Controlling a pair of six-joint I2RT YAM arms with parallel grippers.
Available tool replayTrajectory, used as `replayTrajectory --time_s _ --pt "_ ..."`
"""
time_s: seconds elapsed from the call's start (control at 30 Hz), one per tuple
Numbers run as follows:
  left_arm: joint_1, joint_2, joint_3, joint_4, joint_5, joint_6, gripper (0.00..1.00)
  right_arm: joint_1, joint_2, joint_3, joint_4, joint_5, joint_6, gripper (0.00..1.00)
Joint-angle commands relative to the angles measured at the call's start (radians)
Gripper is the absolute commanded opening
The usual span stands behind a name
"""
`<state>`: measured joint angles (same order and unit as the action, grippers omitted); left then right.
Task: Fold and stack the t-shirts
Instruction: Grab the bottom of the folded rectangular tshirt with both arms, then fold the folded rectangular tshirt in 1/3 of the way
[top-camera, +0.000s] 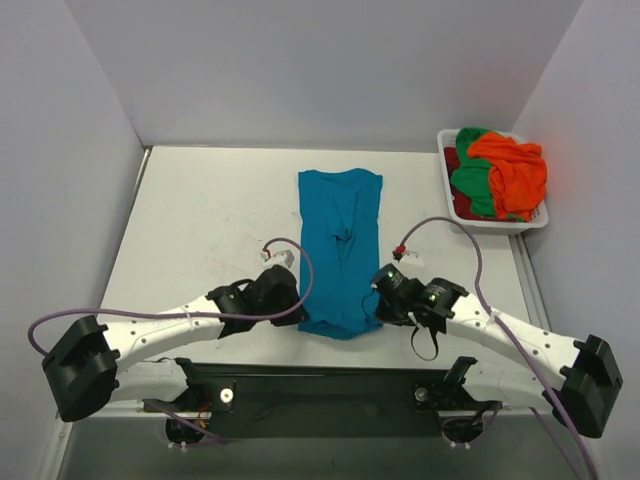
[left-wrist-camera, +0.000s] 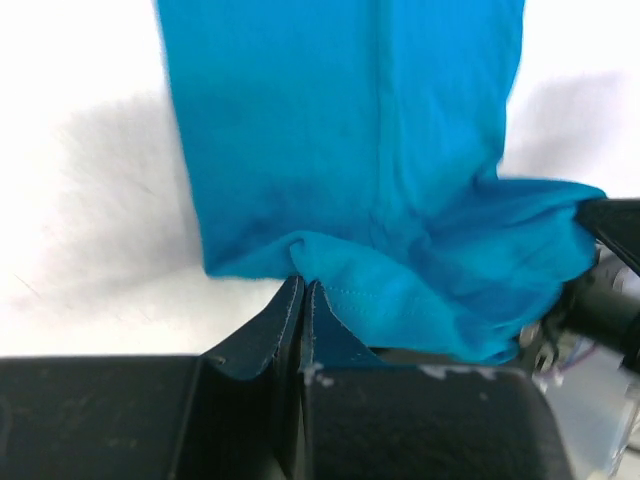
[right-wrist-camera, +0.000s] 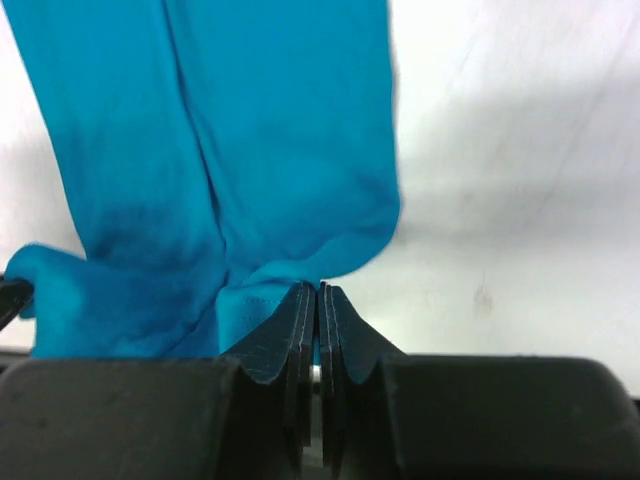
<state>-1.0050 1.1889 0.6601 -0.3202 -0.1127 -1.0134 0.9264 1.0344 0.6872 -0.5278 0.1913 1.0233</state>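
A teal blue t-shirt (top-camera: 340, 250) lies folded into a long narrow strip down the middle of the table. My left gripper (top-camera: 300, 312) is shut on its near left corner; the left wrist view shows the hem (left-wrist-camera: 400, 300) pinched at the closed fingertips (left-wrist-camera: 303, 285). My right gripper (top-camera: 378, 305) is shut on the near right corner, with teal cloth (right-wrist-camera: 200, 200) bunched at its closed tips (right-wrist-camera: 318, 290). The near edge of the shirt is lifted and puckered between the two grippers. More t-shirts, orange (top-camera: 515, 170) and green (top-camera: 470, 180), are heaped in the basket.
A white plastic basket (top-camera: 495, 225) stands at the far right of the table, with a bit of dark red cloth (top-camera: 452, 160) at its left side. White walls close in the table on the left, back and right. Purple cables loop over both arms.
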Motion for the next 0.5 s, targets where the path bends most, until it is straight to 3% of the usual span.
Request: replayTrajectory --time_s 0.0,0.17,0.47 --pt "0.084 0.055 0.079 0.079 0.039 0.062 0.0 -0.136 0.106 0.09 0.089 -0.022 -0.158 0.0" --pt "0.225 0.165 0.168 0.118 0.064 0.105 0.0 -0.28 0.24 0.204 0.184 -0.092 -0.238 0.0" --pt "0.359 0.426 0.383 0.139 0.091 0.183 0.0 -0.471 0.484 0.327 0.313 -0.254 -0.308 0.0"
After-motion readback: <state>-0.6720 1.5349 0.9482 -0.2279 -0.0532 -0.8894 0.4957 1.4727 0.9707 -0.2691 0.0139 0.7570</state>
